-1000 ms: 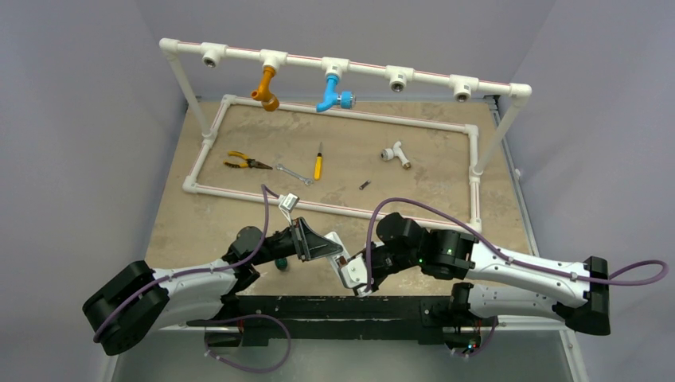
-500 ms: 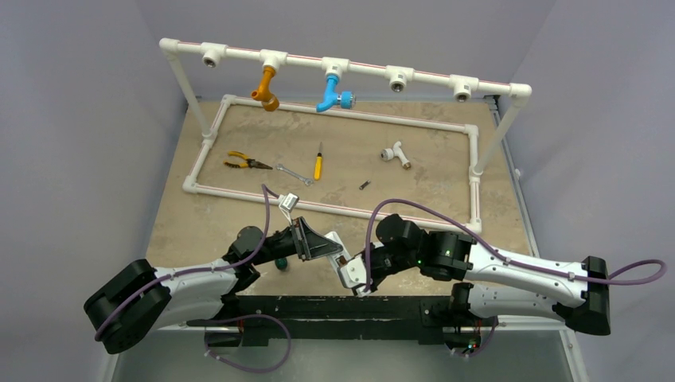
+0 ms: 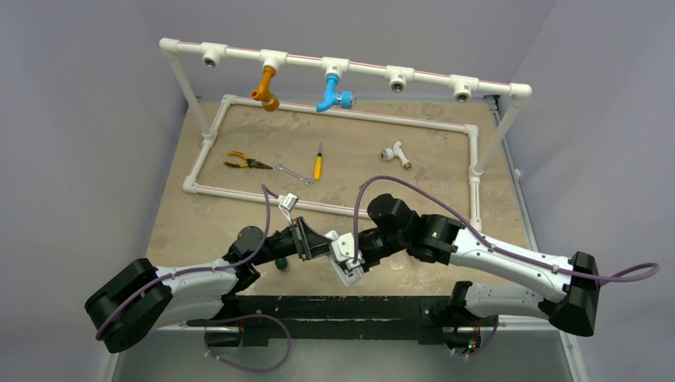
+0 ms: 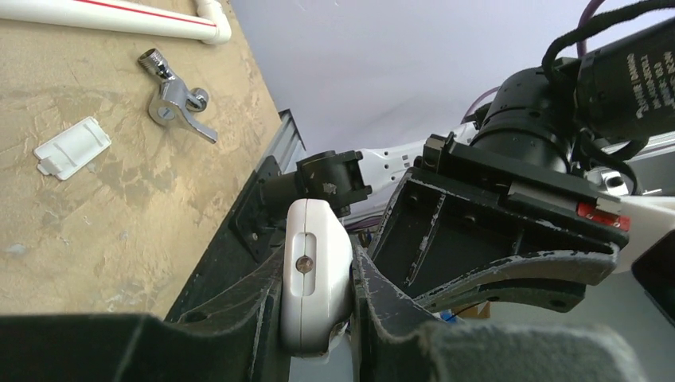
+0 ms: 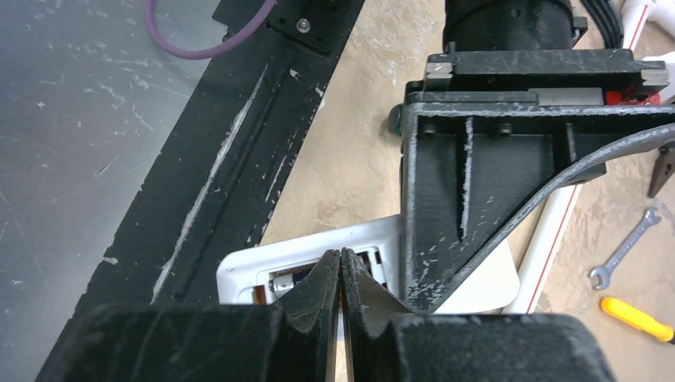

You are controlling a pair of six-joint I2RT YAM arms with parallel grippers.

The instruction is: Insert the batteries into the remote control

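Gripping the remote control [image 4: 315,239] edgewise, the left gripper [image 4: 317,278] holds it raised.
Right gripper [image 5: 341,267], fingers pressed together, tips at the open battery bay [image 5: 285,283]; arm reaches left.

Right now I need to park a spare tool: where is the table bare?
Bare: inside the pipe frame, between the screwdriver and the white pipe fitting; also outside it, near left. Crowded: the near middle, where left claw and right claw meet at the remote control.

We've just got plain lilac-grey walls [image 3: 79,119] around a tan mottled tabletop [image 3: 191,223], soft even light, and a scuffed grey surface [image 5: 72,119] below its near edge.
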